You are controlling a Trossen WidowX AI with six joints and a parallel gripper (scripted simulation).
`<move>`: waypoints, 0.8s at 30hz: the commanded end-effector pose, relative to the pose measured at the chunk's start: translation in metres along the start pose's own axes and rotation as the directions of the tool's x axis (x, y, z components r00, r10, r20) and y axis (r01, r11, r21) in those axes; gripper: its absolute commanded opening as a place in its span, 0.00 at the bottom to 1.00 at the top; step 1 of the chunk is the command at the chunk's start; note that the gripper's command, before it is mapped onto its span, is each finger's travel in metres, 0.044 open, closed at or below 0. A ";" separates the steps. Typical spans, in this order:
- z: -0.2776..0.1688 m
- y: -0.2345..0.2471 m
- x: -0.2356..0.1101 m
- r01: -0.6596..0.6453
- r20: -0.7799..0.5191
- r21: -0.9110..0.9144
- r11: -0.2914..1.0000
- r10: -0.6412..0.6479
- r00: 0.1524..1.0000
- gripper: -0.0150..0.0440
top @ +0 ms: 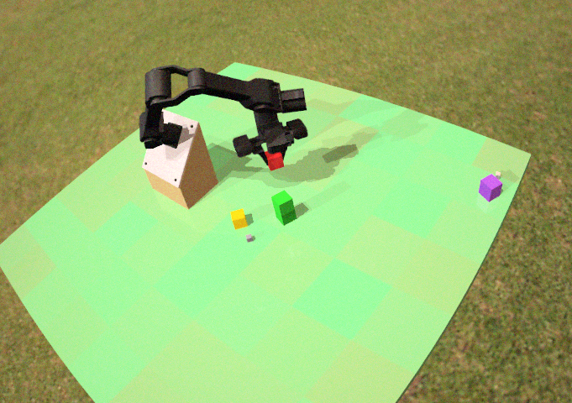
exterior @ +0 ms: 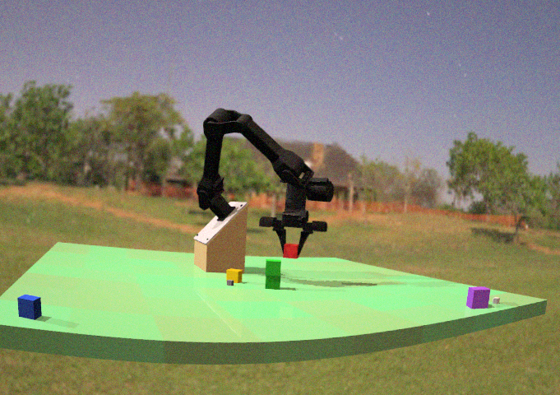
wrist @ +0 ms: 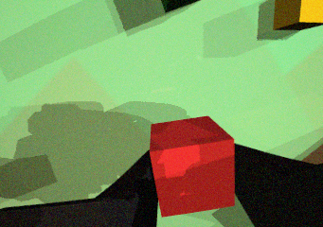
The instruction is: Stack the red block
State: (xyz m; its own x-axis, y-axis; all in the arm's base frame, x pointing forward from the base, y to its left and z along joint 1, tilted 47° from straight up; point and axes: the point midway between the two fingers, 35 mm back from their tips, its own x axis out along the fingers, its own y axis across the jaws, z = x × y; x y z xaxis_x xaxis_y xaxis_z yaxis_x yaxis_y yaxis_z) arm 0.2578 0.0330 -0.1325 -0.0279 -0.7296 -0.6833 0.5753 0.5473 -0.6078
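red block (wrist: 192, 165) clamped between jaws, lifted

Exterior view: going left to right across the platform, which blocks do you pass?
Blue block → yellow block → green tower → red block, shut in the gripper and held off the platform → purple block.

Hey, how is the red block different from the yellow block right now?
The red block is held between the gripper's fingers, lifted off the green platform; the yellow block sits on the platform, untouched. The red block hangs behind and above the green tower; the yellow one stands beside the tower, apart from it. Colour differs too. Both are small cubes of similar size.
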 end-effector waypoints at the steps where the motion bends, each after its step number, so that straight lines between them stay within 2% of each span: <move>1: 0.004 0.004 -0.022 -0.021 0.001 0.019 1.000 0.021 1.000 0.25; 6: 0.004 0.003 -0.042 -0.021 0.000 0.019 1.000 0.021 1.000 0.25; 18: 0.002 0.001 -0.043 -0.022 0.000 0.018 1.000 0.022 1.000 0.25; 24: 0.030 0.000 -0.045 -0.027 -0.003 0.016 0.999 0.027 1.000 0.25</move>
State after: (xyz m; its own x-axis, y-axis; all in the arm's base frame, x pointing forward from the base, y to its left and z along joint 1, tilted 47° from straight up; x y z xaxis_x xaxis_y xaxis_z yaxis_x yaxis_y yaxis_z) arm 0.2657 0.0563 -0.1010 -0.0336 -0.7218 -0.6913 0.5755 0.5515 -0.6039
